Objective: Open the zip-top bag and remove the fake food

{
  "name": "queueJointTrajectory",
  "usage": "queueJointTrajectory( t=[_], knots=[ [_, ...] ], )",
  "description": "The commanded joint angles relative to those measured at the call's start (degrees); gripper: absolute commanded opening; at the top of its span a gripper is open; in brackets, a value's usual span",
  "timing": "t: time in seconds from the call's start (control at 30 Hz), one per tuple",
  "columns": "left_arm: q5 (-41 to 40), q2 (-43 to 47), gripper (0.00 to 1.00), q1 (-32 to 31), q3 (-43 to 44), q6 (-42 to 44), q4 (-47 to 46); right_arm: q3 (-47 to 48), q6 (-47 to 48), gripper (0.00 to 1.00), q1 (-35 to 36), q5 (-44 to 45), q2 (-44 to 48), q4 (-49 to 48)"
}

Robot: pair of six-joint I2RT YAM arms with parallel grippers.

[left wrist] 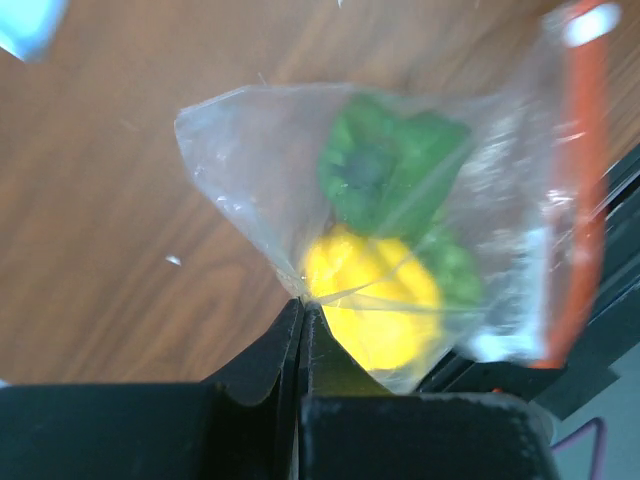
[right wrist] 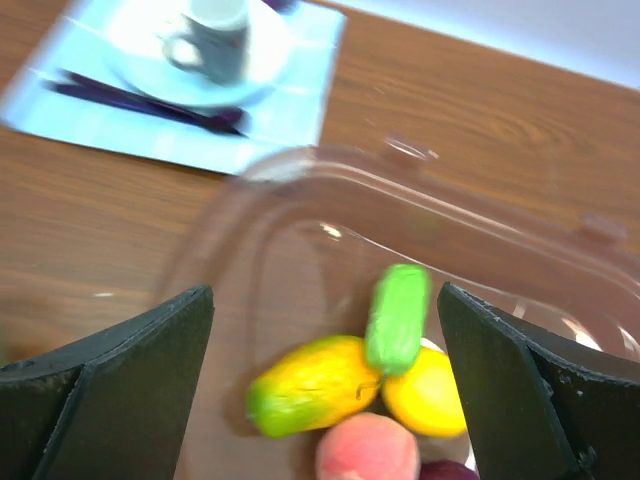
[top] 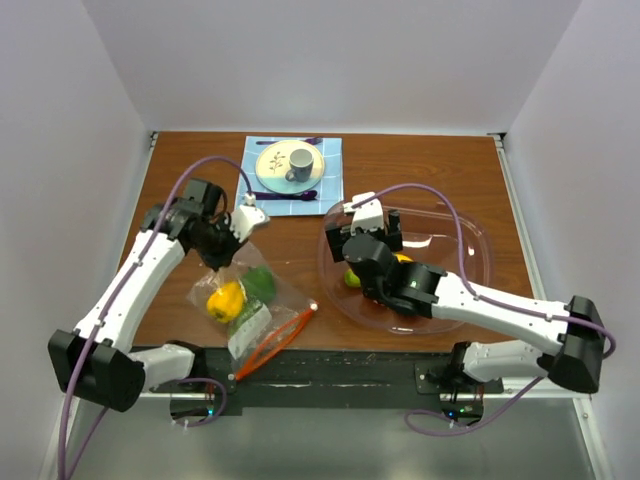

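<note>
The clear zip-top bag (top: 245, 305) hangs from my left gripper over the front left of the table, its orange-red zipper strip (top: 278, 342) toward the front edge. Inside it are a yellow piece (top: 225, 300) and a green pepper (top: 260, 284); the left wrist view shows them too (left wrist: 375, 305) (left wrist: 385, 170). My left gripper (top: 222, 262) is shut on a corner of the bag (left wrist: 303, 297). My right gripper (right wrist: 325, 300) is open and empty above the clear bowl (top: 470, 235), over a yellow-green fruit (right wrist: 315, 385), a green piece (right wrist: 398, 315), a yellow piece (right wrist: 428, 395) and a pink peach (right wrist: 368, 450).
A blue mat (top: 292, 176) at the back centre carries a round plate (top: 272, 168), a grey cup (top: 300, 164) and purple cutlery (top: 290, 195). The bowl fills the right half of the table. White walls close in the sides and back.
</note>
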State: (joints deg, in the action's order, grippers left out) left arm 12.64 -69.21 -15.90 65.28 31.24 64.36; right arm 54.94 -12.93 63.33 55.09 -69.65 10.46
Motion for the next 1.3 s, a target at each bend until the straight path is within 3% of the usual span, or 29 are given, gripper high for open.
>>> queueJointTrajectory(
  t=[0.0, 0.1, 0.27, 0.5, 0.73, 1.0, 1.23, 1.27],
  knots=[
    [4.75, 0.83, 0.0, -0.97, 9.34, -3.21, 5.42, -0.71, 2.65, 0.99, 4.07, -2.62, 0.04, -3.53],
    [3.28, 1.97, 0.0, -1.06, 4.35, -2.68, 2.71, -1.32, 0.81, 0.93, 6.09, -5.07, -1.72, -3.43],
    [-6.83, 1.44, 0.0, -0.97, -8.56, -1.63, -4.84, -4.13, -0.87, 0.81, 10.49, -11.4, -1.99, -6.49],
    [-19.83, -1.36, 0.0, -0.97, -17.8, 0.48, -18.44, -8.0, -1.92, 0.66, 16.99, -18.79, -4.7, -13.79],
    [-29.87, -10.14, 0.0, -0.45, -24.32, 3.3, -30.95, -8.1, -2.45, 0.64, 19.55, -22.48, -13.4, -20.3],
    [-26.98, -15.87, 0.0, -0.36, -26.16, 2.68, -33.6, -3.97, 0.62, 0.72, 19.55, -19.41, -22.37, -29.53],
    [-21.26, -13.15, 0.0, -0.45, -28.53, 0.75, -30.52, 3.41, 3.43, 0.74, 19.11, -17.22, -31.93, -32.6],
    [-20.82, -12.8, 0.0, -0.45, -28.71, 0.57, -29.91, 4.2, 3.35, 0.8, 19.02, -16.77, -32.82, -32.61]
  ],
)
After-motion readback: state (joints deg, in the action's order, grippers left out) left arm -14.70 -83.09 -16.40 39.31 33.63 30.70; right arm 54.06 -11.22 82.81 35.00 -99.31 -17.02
